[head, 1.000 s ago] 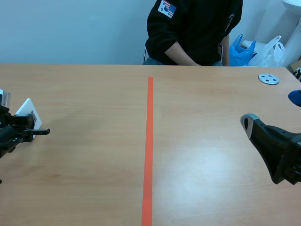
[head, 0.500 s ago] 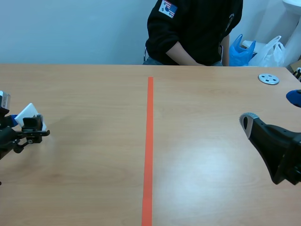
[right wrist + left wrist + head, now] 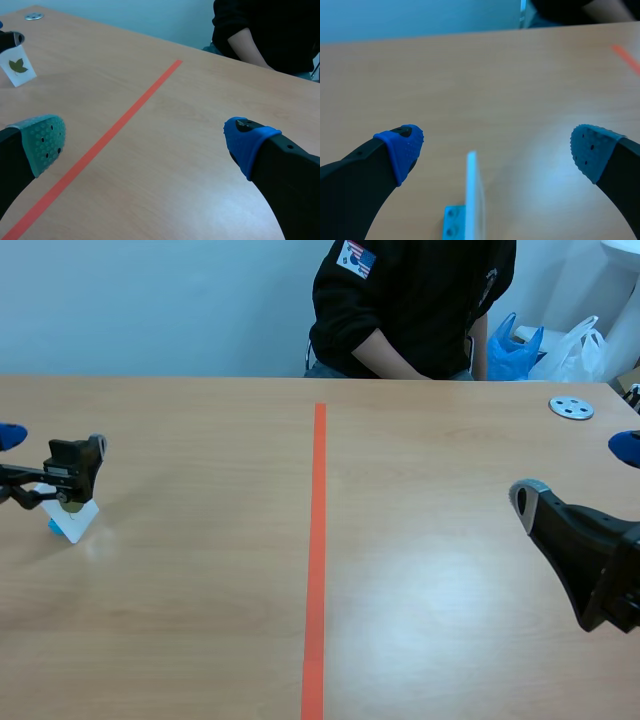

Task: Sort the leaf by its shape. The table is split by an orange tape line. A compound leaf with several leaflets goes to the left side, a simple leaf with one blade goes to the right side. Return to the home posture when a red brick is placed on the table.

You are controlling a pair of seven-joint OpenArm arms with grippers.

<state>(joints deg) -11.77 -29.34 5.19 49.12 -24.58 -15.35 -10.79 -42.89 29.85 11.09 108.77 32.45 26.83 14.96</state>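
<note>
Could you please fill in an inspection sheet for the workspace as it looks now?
Surface: wooden table, split by an orange tape line.
Job's things: leaf card, white with a green leaf that looks like one lobed blade, standing on a blue base left of the line. No red brick seen.
Clutter: metal disc at the far right.
Grippers: left gripper open, the card between its fingers but apart from both. Right gripper open, holding nothing.
Cables: nothing seen.
Surroundings: person seated across the table; blue bag and white bag behind.
</note>
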